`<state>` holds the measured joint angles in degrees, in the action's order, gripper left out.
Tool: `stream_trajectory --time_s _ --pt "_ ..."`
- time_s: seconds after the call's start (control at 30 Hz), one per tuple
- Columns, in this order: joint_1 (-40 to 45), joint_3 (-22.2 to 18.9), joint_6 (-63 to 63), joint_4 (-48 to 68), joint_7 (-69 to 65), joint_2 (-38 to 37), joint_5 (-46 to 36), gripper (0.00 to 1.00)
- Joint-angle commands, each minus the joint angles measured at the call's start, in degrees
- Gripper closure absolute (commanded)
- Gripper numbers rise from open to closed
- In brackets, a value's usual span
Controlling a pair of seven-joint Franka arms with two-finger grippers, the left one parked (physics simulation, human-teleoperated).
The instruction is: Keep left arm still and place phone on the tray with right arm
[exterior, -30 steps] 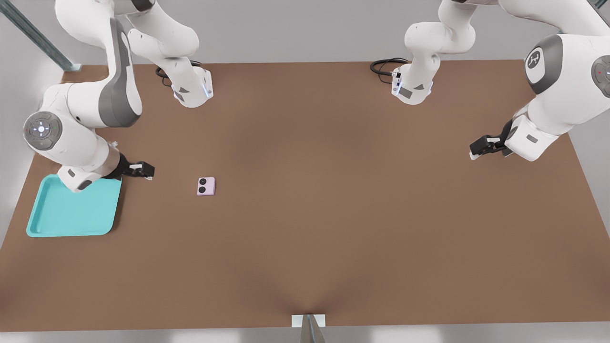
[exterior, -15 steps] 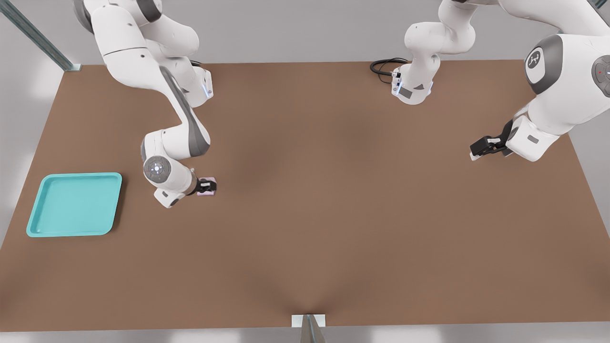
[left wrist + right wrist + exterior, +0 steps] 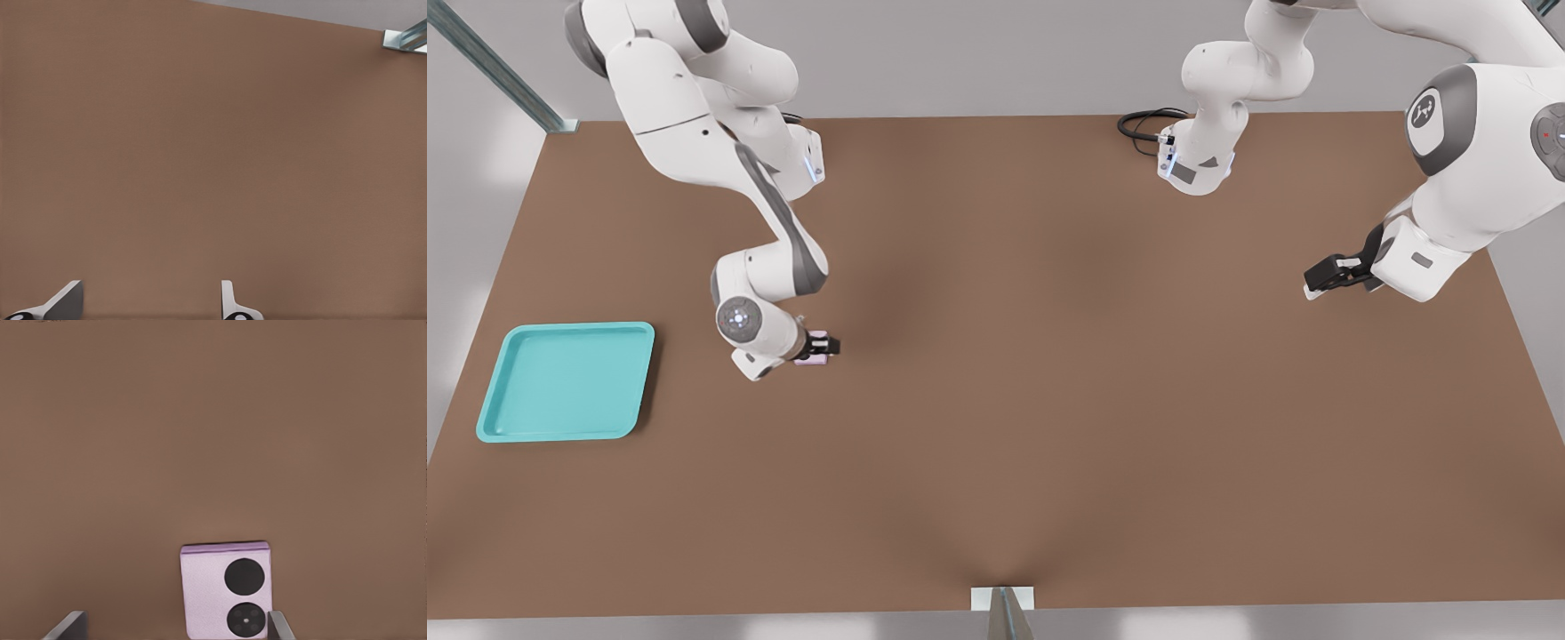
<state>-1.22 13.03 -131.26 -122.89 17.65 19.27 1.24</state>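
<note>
Hanging low over the brown table (image 3: 1049, 427), right arm (image 3: 769, 267) bent down from the far left of the front view, gripper (image 3: 818, 346) directly above the phone (image 3: 813, 360). Spread wide, both fingers apart, one white-tipped finger (image 3: 279, 628) just beside the phone's edge in the right wrist view, the other finger (image 3: 68, 627) well apart from it on the opposite side, bare table between. Holding nothing, so far as the views tell; cannot tell whether the near finger touches the phone's side. Lying flat on the table, pale pink phone (image 3: 225, 590) with two round black lenses facing up, one lens beside the other along the side nearer that close finger. Mostly covered by the black gripper in the front view, only a thin pink strip showing beneath it. Sitting well apart to the front view's left, turquoise tray (image 3: 489, 418), square with rounded corners and a raised rim, flat on the table near the left edge, nothing in it. Lit round wrist disc (image 3: 737, 317) facing the camera, between the tray and the phone in the front view but much closer to the phone. Phone on the table, not on the tray.
</note>
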Motion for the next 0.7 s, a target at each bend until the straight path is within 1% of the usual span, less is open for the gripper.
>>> stream_trajectory --time_s 0.0,0.17,0.23,0.33,0.57,0.67 --pt "0.26 0.06 -1.37 -0.42 3.26 0.07 -0.01 0.00" --pt "0.52 0.06 -1.81 -1.82 3.18 0.69 -0.01 0.00" --pt "0.96 1.12 -4.71 -4.46 3.00 -0.28 -0.01 0.00" --pt "1.05 1.12 -6.11 -5.87 2.91 0.07 -0.01 0.00" --pt "0.96 1.12 -10.50 -5.96 2.74 3.76 0.08 0.00" --pt "1.84 1.12 -10.86 -5.96 2.56 3.85 1.83 0.00"
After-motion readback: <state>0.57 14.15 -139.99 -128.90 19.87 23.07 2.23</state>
